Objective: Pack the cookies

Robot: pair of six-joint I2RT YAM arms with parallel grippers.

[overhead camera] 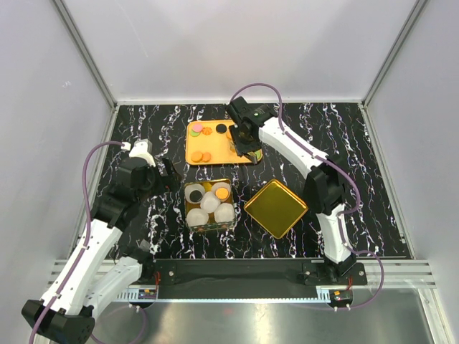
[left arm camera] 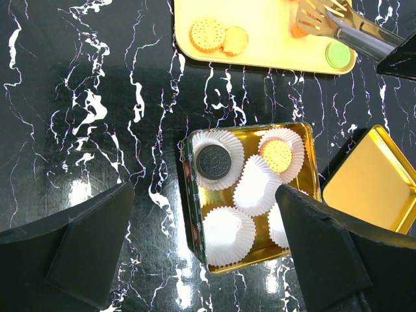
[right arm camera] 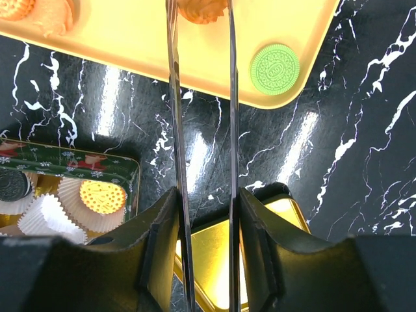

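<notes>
Since the cookies [left arm camera: 207, 32] are light and crumbly, pinch one softly by its round edge. Your right pincer [right arm camera: 203, 224] is clamped on the tongs [left arm camera: 354, 32], and one orange cookie [right arm camera: 201, 9] sits between the tong tips on the far yellow tray [right arm camera: 130, 45]. Your left pincer [left arm camera: 201, 195] is apart to the left of the tin [left arm camera: 186, 170].

Five paper cups [left arm camera: 224, 229], one tin [left arm camera: 187, 195], one lid [left arm camera: 370, 182], one tray [left arm camera: 273, 45]

Right wrist view: the tongs [right arm camera: 176, 130] and an orange cookie [right arm camera: 201, 9] run off the top edge. Left wrist view: the lid [left arm camera: 370, 179] is cut by the right edge; a finger [left arm camera: 325, 253] covers part of one cup [left arm camera: 275, 226].
</notes>
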